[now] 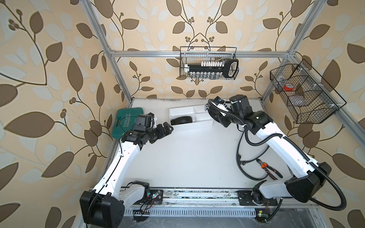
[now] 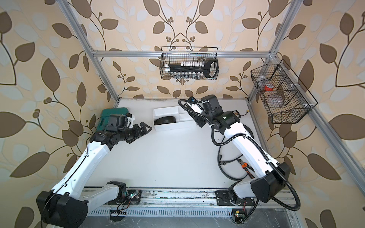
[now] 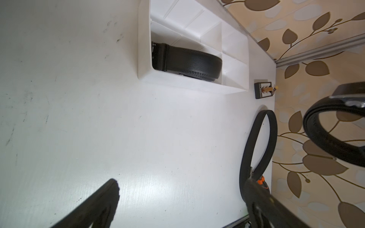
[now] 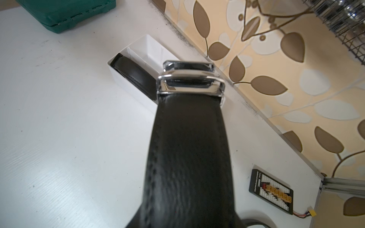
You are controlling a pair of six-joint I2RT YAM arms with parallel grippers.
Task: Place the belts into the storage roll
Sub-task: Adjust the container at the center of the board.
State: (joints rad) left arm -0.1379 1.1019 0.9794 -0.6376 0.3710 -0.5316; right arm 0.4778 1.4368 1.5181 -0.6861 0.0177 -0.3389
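The right gripper point(image 1: 217, 110) pinches a coiled belt point(image 4: 187, 148) above the divided tray point(image 1: 193, 127), likely aiming for a free compartment. Beside the tray, the left gripper point(image 1: 165, 130) gapes empty.

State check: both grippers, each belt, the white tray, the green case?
left gripper: open, empty.
right gripper: shut on held belt.
held belt: looped, off the table, not in the tray.
stowed belt: coiled, in the tray's long compartment.
third belt: loose loop on the table.
white tray: other visible compartments empty.
green case: closed.
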